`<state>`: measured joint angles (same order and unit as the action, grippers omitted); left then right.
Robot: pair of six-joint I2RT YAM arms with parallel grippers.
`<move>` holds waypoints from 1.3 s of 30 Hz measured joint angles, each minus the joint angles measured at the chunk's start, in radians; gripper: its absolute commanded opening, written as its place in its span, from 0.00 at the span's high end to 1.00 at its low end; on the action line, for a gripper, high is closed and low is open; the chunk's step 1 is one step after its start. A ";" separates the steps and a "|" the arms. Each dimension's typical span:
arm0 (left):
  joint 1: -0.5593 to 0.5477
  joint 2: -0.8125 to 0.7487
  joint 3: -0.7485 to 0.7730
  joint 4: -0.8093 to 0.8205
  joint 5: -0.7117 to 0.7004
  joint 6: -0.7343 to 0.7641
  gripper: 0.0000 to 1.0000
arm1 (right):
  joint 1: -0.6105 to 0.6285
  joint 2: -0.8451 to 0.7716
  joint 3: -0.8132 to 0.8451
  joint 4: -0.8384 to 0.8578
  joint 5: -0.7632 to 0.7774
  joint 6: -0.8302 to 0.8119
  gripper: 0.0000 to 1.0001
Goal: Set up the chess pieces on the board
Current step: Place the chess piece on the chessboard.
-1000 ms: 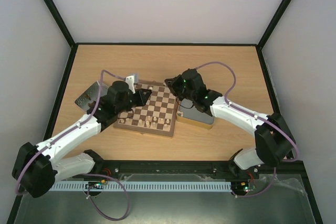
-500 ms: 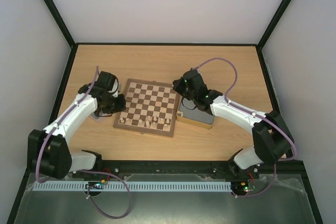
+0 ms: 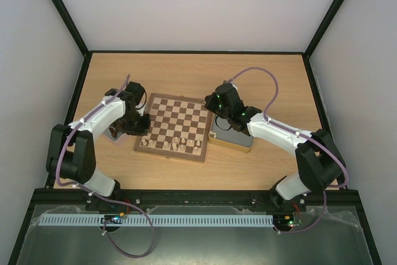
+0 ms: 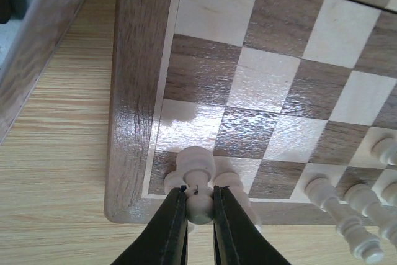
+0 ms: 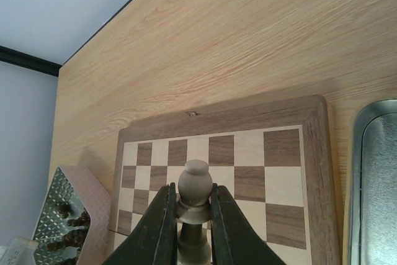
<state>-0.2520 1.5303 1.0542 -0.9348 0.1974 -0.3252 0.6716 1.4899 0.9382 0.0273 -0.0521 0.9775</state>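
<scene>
The board [image 3: 177, 125] lies mid-table, with several pale chess pieces [image 3: 180, 144] along its near row. My left gripper [image 3: 140, 130] is at the board's near-left corner. In the left wrist view it [image 4: 198, 195] is shut on a pale piece [image 4: 197, 172] over the corner square, close to two other pale pieces. More pale pieces [image 4: 338, 200] stand to the right. My right gripper [image 3: 211, 101] is over the board's far right corner. In the right wrist view it [image 5: 193, 189] is shut on a pale round-headed piece [image 5: 196, 184] held above the board [image 5: 248, 166].
A gold tin [image 3: 231, 139] with a grey metal tray [image 5: 375, 178] lies right of the board. A textured metal tray [image 5: 68, 212] holding dark pieces sits left of the board, mostly under my left arm in the top view. Black-framed walls enclose the table.
My left arm swung off the board's far left part to the left, then came to the near-left corner. The right gripper has barely moved.
</scene>
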 measured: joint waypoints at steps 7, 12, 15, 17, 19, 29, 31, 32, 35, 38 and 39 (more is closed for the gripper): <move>0.000 0.045 0.018 -0.021 -0.009 0.007 0.84 | 0.000 0.000 0.000 0.000 0.008 -0.009 0.89; 0.000 0.091 0.041 -0.020 -0.017 0.010 0.83 | 0.000 0.000 -0.001 0.001 0.010 -0.010 0.88; 0.000 0.099 0.041 -0.022 -0.019 0.011 0.83 | 0.000 0.000 -0.001 0.002 0.012 -0.010 0.88; 0.000 0.102 0.041 -0.022 -0.019 0.012 0.82 | 0.000 0.000 -0.003 0.006 0.012 -0.009 0.88; 0.000 0.106 0.041 -0.021 -0.018 0.012 0.80 | 0.000 0.000 -0.010 0.016 0.010 -0.008 0.88; 0.000 0.124 0.041 -0.022 -0.019 0.018 0.70 | 0.000 0.000 -0.040 0.039 0.007 -0.006 0.88; 0.000 0.124 0.045 -0.026 -0.024 0.018 0.65 | 0.000 0.000 -0.040 0.039 0.007 -0.010 0.88; 0.000 0.124 0.049 -0.027 -0.026 0.019 0.63 | 0.000 0.000 -0.040 0.040 0.007 -0.013 0.88; 0.000 0.119 0.083 -0.038 -0.037 0.009 0.55 | 0.000 0.000 -0.040 0.053 -0.002 -0.049 0.89; 0.000 0.086 0.127 -0.029 -0.042 -0.006 0.53 | 0.000 0.000 -0.042 0.097 -0.058 -0.115 0.90; 0.000 0.069 0.135 -0.021 -0.042 -0.012 0.53 | 0.000 -0.001 -0.045 0.117 -0.085 -0.142 0.90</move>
<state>-0.2523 1.5997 1.1889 -0.9562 0.1551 -0.3370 0.6716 1.4891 0.8928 0.1444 -0.1375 0.8356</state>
